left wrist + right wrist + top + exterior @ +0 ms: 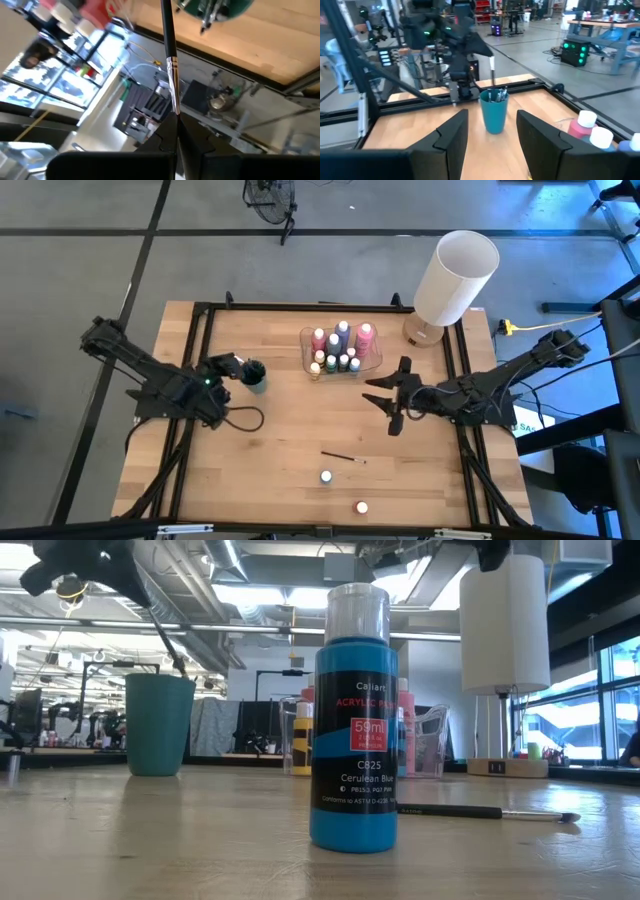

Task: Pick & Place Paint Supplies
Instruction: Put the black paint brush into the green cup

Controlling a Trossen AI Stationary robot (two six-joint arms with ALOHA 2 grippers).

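Note:
A teal cup with brushes in it stands at the table's left middle. My left gripper is just left of it and above it, shut on a dark-handled paintbrush. My right gripper hovers open at the right middle, facing the cup, with nothing between its fingers. A clear tray at the far middle holds several paint bottles. One paintbrush lies on the wood near the front. A blue bottle and a second small bottle stand by the near edge. My left gripper pinches the paintbrush at its silver ferrule end between its two shut fingers. The dark handle runs on from the fingers and slants down to the cup's rim. The brush is clear of the table. Whether its free end touches the cup, I cannot tell.
A big white cylindrical lamp stands at the far right corner. A black frame borders the wooden top. Bare wood lies between the cup, the tray and the loose brush.

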